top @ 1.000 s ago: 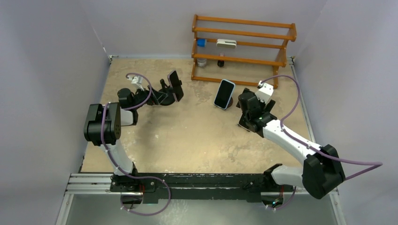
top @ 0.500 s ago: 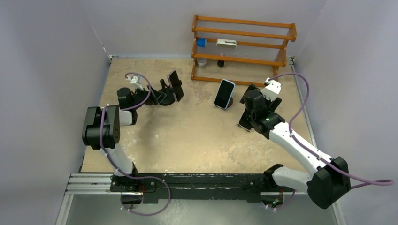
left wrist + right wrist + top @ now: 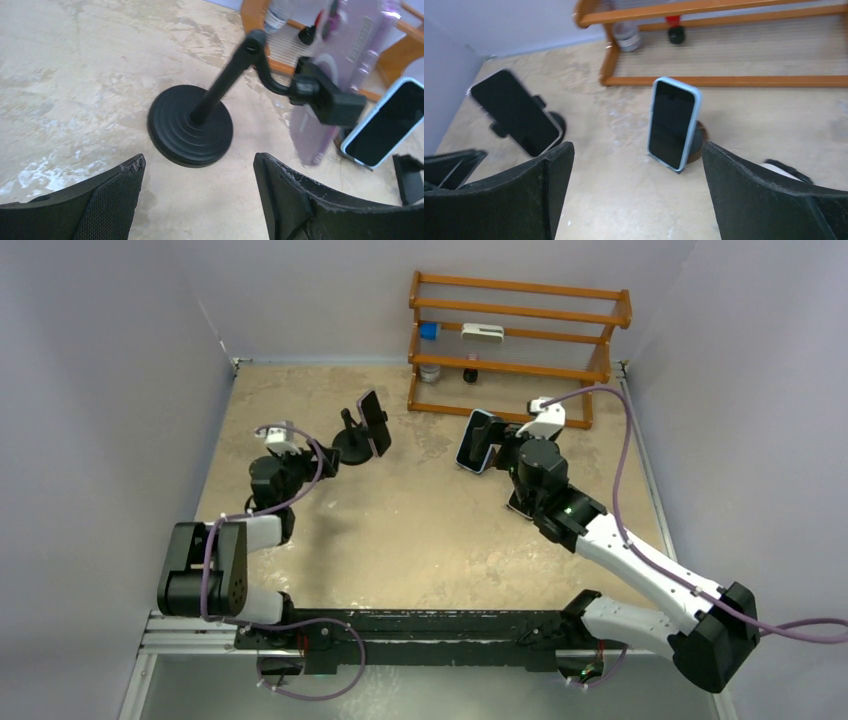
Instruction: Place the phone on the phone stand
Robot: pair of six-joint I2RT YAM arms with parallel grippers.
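Observation:
A black stand with a round base (image 3: pixel 350 448) holds a phone in a purple case (image 3: pixel 373 422) in its clamp. In the left wrist view the base (image 3: pixel 190 132) lies just ahead and the phone (image 3: pixel 340 75) is upper right. A blue-cased phone (image 3: pixel 478 440) leans upright on a small round brown stand (image 3: pixel 696 141). My left gripper (image 3: pixel 300 460) is open and empty, a short way near-left of the black base (image 3: pixel 199 165). My right gripper (image 3: pixel 503 452) is open and empty, high above the table and still short of the blue phone (image 3: pixel 672 122), which faces it (image 3: pixel 638 165).
A wooden rack (image 3: pixel 515 330) with small bottles and a white item stands at the back, just behind the blue phone. A dark flat object (image 3: pixel 520 506) lies on the table under my right arm. Walls enclose the left, back and right sides.
My left gripper has drawn back from the black stand toward the near left. My right gripper has swung left and now points at the blue phone. Both phones stay put.

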